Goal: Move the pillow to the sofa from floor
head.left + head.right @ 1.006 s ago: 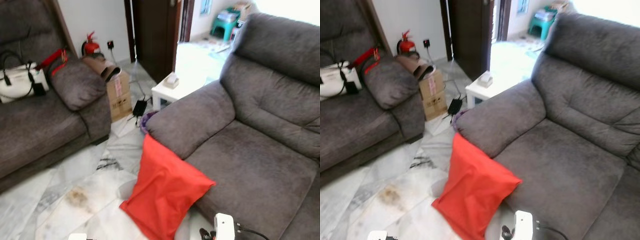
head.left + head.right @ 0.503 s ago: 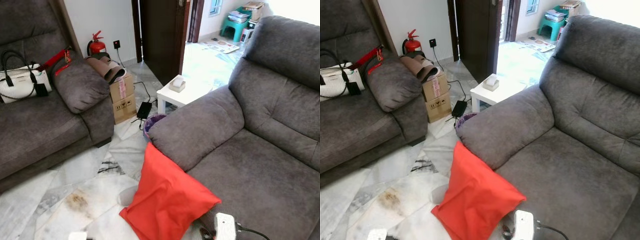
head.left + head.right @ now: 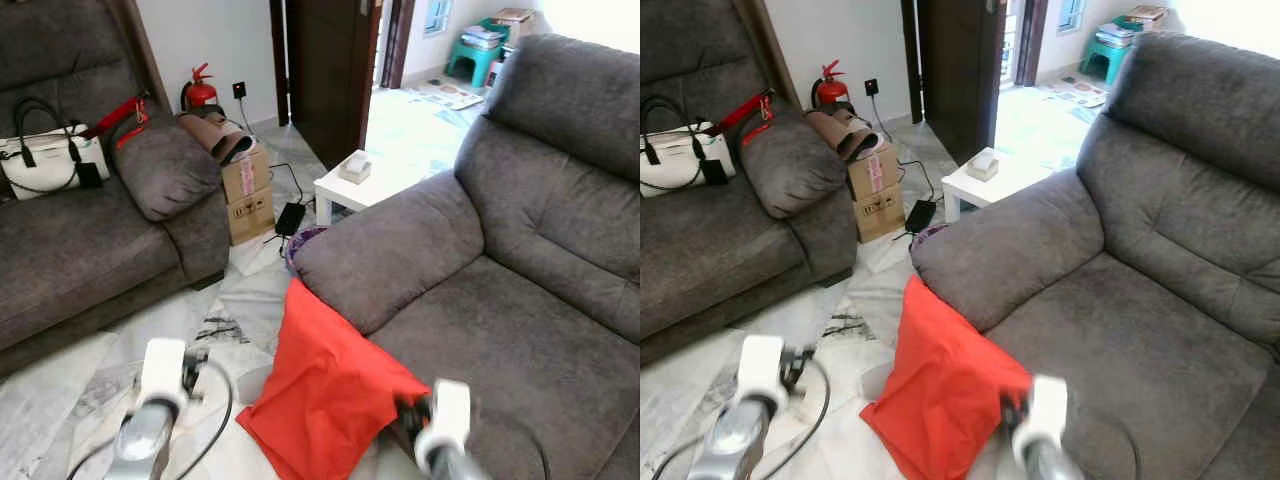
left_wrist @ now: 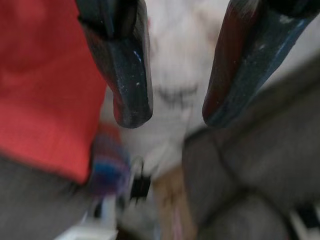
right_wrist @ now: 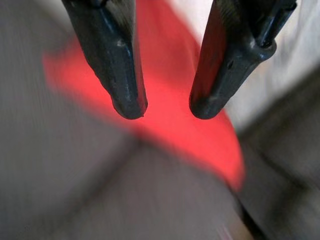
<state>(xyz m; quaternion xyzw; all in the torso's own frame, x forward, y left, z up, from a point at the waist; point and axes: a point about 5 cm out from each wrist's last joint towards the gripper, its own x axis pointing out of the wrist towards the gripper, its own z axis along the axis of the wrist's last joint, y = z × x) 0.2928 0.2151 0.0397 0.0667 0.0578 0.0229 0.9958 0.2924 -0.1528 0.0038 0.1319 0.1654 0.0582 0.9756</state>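
A red pillow stands on the marble floor, leaning against the front of the grey sofa on my right. My left arm is raised over the floor just left of the pillow. In the left wrist view, the left gripper is open, with the pillow to one side and floor between its fingers. My right arm is at the pillow's right corner, by the sofa's front edge. The right gripper is open, and the pillow shows blurred beyond its fingertips.
A second grey sofa on the left carries a white handbag. Between the sofas stand a cardboard box, a fire extinguisher and a small white table. A black adapter with cables lies on the floor.
Both arms have come up into the eye views, one on each side of the pillow. The pillow has stayed where it was; the camera shifted only slightly.
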